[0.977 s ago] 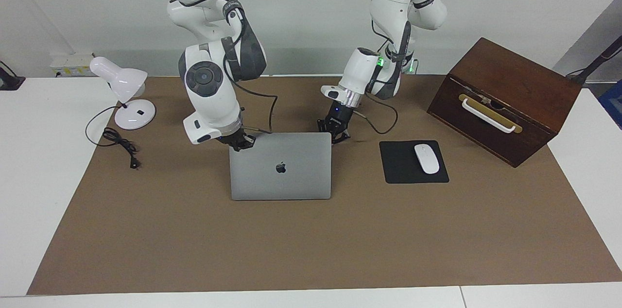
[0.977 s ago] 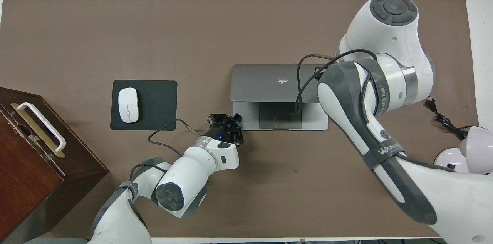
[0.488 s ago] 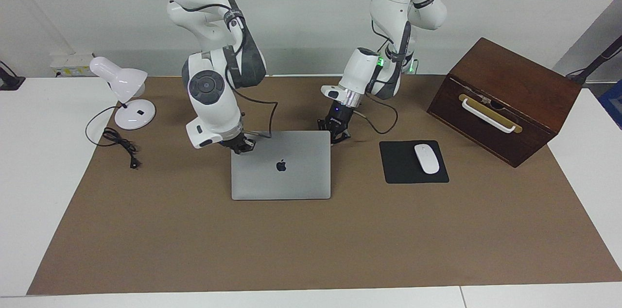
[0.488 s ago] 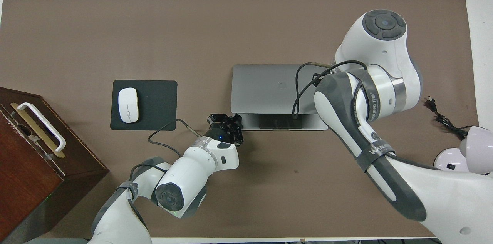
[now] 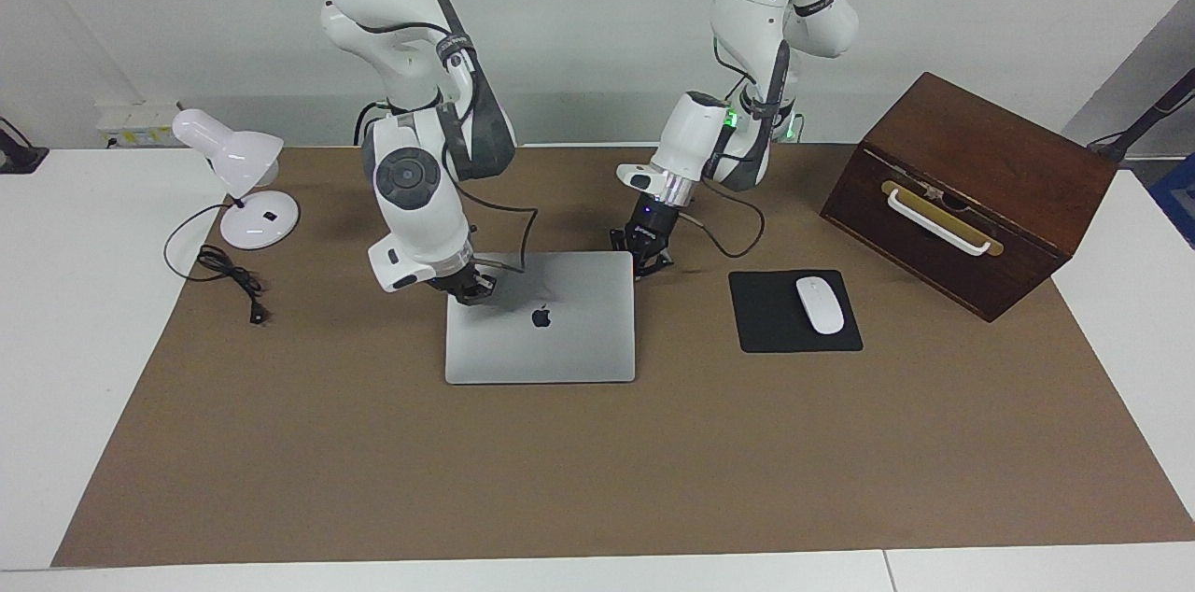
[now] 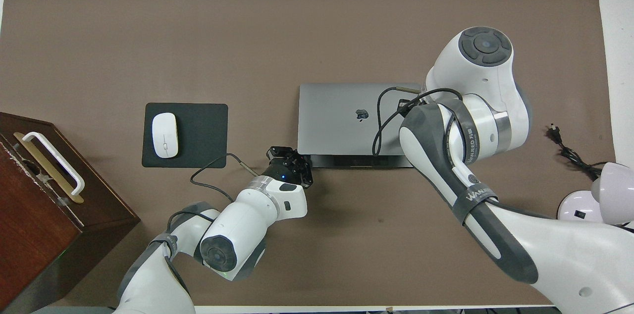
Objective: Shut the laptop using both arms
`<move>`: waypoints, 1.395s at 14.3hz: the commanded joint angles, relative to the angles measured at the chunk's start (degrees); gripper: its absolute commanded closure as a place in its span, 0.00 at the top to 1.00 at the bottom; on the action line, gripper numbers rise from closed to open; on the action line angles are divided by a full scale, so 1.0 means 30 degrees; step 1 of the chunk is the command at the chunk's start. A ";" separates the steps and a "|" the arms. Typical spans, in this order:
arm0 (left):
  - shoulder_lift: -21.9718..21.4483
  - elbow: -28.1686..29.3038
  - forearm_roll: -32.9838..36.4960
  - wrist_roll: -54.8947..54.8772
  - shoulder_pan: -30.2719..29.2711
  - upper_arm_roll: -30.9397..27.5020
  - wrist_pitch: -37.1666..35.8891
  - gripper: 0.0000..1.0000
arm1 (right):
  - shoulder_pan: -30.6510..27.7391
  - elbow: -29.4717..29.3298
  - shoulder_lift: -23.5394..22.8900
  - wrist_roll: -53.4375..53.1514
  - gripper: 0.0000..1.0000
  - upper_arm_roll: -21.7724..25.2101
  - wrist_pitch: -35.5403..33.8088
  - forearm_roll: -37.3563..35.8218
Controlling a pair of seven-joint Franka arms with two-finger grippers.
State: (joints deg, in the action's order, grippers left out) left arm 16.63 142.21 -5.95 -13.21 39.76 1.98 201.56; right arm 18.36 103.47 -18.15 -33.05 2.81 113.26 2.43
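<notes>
In the facing view, the right gripper (image 5: 470, 287), fingertips pressed together, rests on the lid of the laptop (image 5: 551, 331) at its corner toward the right arm's end; the left gripper (image 5: 646, 258), also closed, sits low at the laptop's other robot-side corner. The overhead view alone shows a thin strip of base still uncovered, while hiding the right gripper under its arm. The laptop lies beside the mouse pad (image 5: 780, 317).

Light: bright, even, coming from above.
Shadows: soft and short; a faint one under the right arm (image 5: 411, 172) on the brown mat (image 5: 597, 461), another beside the wooden box (image 6: 59, 205).
Glare: mild sheen on the laptop (image 5: 541, 321) lid and on the white arm shells.
Focus: both views sharp across the mat.
Distortion: slight bending of the table edges in the facing view.
</notes>
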 commanded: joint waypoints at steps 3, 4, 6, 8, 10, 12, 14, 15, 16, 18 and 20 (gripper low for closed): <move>0.0433 0.1055 -0.0098 -0.0429 0.0195 -0.0339 -0.0303 0.00 | 0.0002 0.0844 0.0512 0.0297 0.00 -0.0057 0.0598 0.0566; 0.0433 0.1055 -0.0098 -0.0400 0.0195 -0.0339 -0.0303 0.00 | 0.0031 0.0815 0.0512 0.0208 0.00 -0.0057 0.0598 0.0537; 0.0433 0.1084 -0.0098 -0.0429 0.0195 -0.0339 -0.0303 0.00 | 0.0003 0.0552 0.0483 -0.0026 0.00 -0.0057 0.0569 0.0537; 0.0462 0.1084 -0.0098 -0.0429 0.0253 -0.0339 -0.0303 0.00 | 0.0002 -0.0003 0.0512 -0.0085 0.00 -0.0057 0.0248 0.0537; 0.0462 0.1084 -0.0098 -0.0488 0.0253 -0.0339 -0.0303 0.00 | 0.0002 -0.0472 0.0658 -0.0435 0.00 0.0002 0.0159 0.0508; 0.0462 0.1084 -0.0098 -0.0517 0.0253 -0.0339 -0.0303 0.00 | -0.0172 -0.1436 0.0746 -0.0496 0.00 0.0060 -0.0337 0.0245; 0.0462 0.1084 -0.0098 -0.0517 0.0253 -0.0339 -0.0303 0.00 | -0.0378 -0.2258 0.0776 -0.0234 0.00 0.0206 -0.0369 0.0069; 0.0462 0.1084 -0.0098 -0.0517 0.0253 -0.0339 -0.0303 0.00 | -0.0552 -0.2523 0.0863 -0.0116 0.00 0.0236 -0.0282 -0.0425; 0.0462 0.1055 -0.0127 -0.0488 0.0195 -0.0339 -0.0303 0.00 | -0.0989 -0.2932 0.0951 0.0117 0.00 0.0178 -0.0194 -0.1329; 0.0462 0.0851 -0.0214 -0.0430 0.0107 -0.0339 -0.0274 0.00 | -0.1985 -0.3287 0.1359 0.1779 0.00 0.0119 -0.0165 -0.1983; 0.0172 0.0850 -0.0244 -0.0371 0.0048 -0.0310 -0.0274 0.00 | -0.2632 -0.3258 0.1682 0.3889 0.35 0.0119 -0.0222 -0.1982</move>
State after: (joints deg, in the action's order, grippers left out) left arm 16.63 142.21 -5.95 -13.55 39.76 1.98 201.60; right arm 12.60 93.85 -14.33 -26.78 3.77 113.38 -2.67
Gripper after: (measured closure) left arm 0.991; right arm 0.934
